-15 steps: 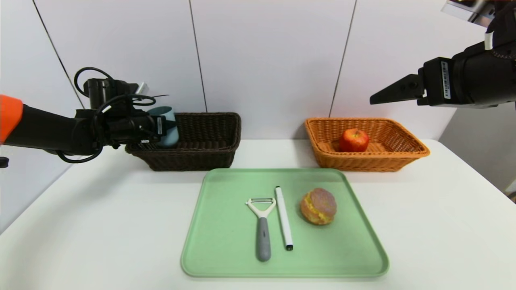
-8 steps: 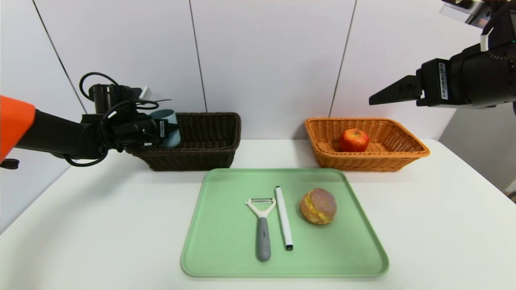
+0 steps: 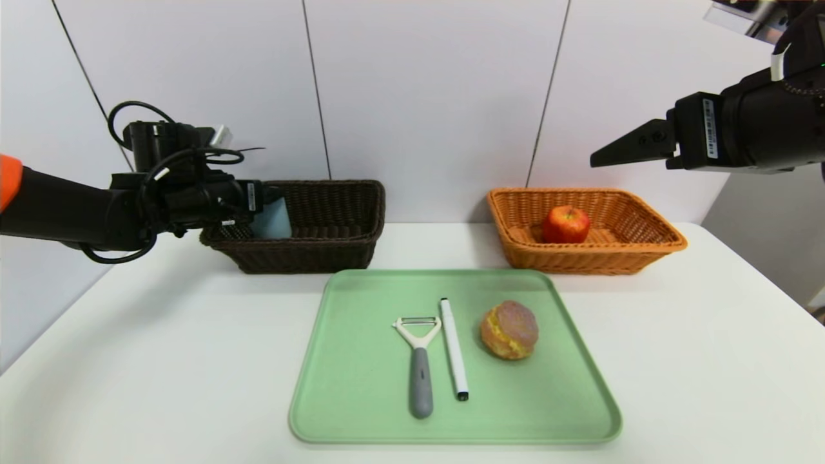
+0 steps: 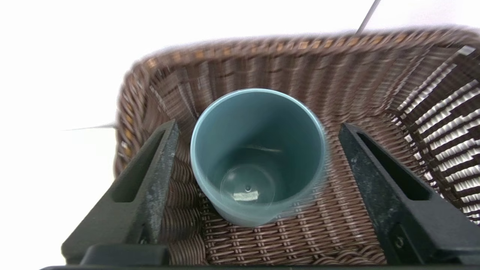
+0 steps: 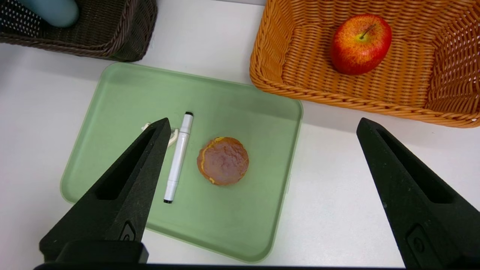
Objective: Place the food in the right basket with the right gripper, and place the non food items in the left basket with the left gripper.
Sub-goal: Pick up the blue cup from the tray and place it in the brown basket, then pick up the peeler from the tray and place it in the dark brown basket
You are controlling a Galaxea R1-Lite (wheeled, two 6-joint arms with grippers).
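One cup: teal-grey, in dark brown basket (image 3: 309, 253)
Left gripper (image 4: 257, 129): above cup (image 4: 258, 157), jaws wide
Right gripper (image 5: 266, 120): raised, jaws wide

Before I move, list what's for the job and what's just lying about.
Job: red apple, round brown bun, teal plastic cup, white metal-bladed peeler, slim white pen, orange wicker basket, dark wicker basket, left gripper, right gripper.
Other: rectangular green tray, white table.
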